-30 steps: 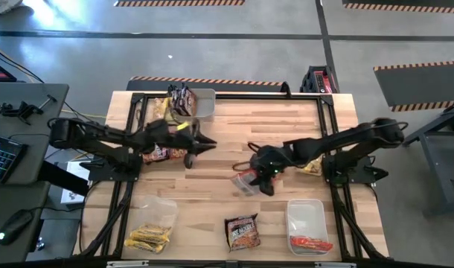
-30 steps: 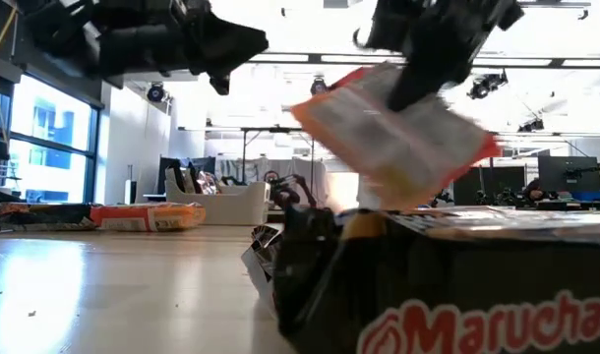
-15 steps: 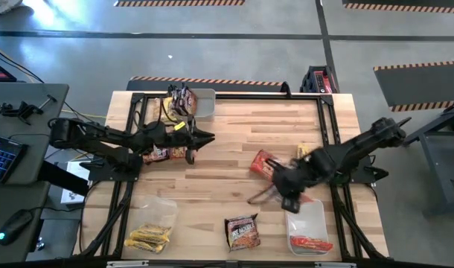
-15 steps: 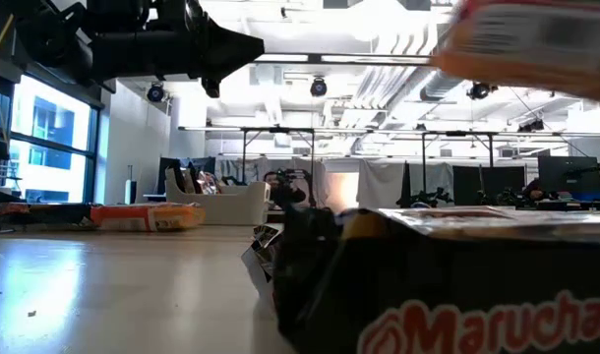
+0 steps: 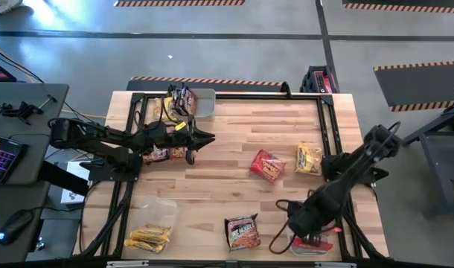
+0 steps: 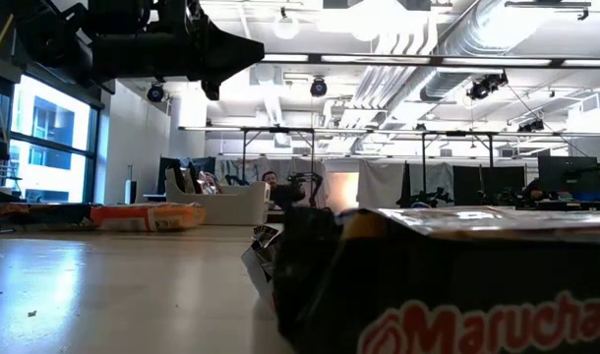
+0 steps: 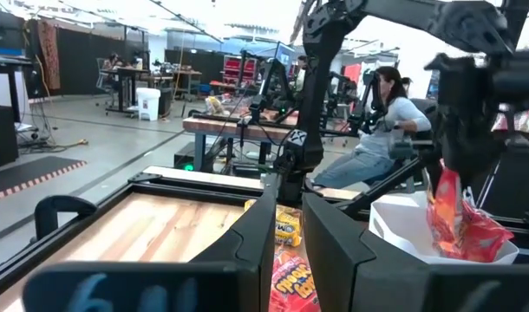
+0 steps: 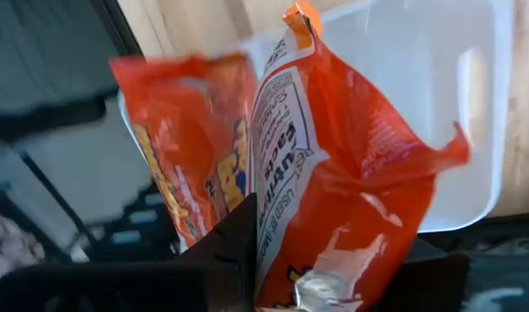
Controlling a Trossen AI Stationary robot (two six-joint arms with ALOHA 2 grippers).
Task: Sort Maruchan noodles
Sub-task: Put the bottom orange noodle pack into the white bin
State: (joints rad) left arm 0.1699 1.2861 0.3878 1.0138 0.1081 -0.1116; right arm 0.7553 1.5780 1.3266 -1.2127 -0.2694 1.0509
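My right gripper (image 5: pixel 301 229) points down over the clear bin (image 8: pixel 473 104) at the table's near right, shut on a red-orange Maruchan packet (image 8: pixel 334 199). Another red-orange packet (image 8: pixel 182 156) shows beside it. My left gripper (image 5: pixel 205 138) hovers level at the far left, open by a narrow gap (image 7: pixel 289 234), with nothing in it. Flat on the table lie a red packet (image 5: pixel 266 165), a yellow one (image 5: pixel 309 158) and a dark one (image 5: pixel 242 231). Dark packets (image 5: pixel 182 99) lean in a far bin. Yellow ones (image 5: pixel 149 238) lie in a near-left clear bag. My right gripper pinches the red-orange packet between its two fingers at one end, by the crinkled silvery seam (image 8: pixel 321 282). The fingers come from above, pointing down. The packet hangs below them over the bin, its back panel showing. I cannot tell whether its lower end touches the bin.
More red packets (image 5: pixel 160 154) lie under my left arm. The black frame rails (image 5: pixel 331 134) run along the table's sides. Bare wood lies in the middle of the table (image 5: pixel 234 134). A person (image 7: pixel 390 130) sits beyond the table. The dark packet fills the low view's foreground (image 6: pixel 457 285).
My right gripper has carried the red-orange packet from the table's middle toward the near right corner, rising a little and tipping from a slant to point down over the clear bin. The packet has stayed in its hold.
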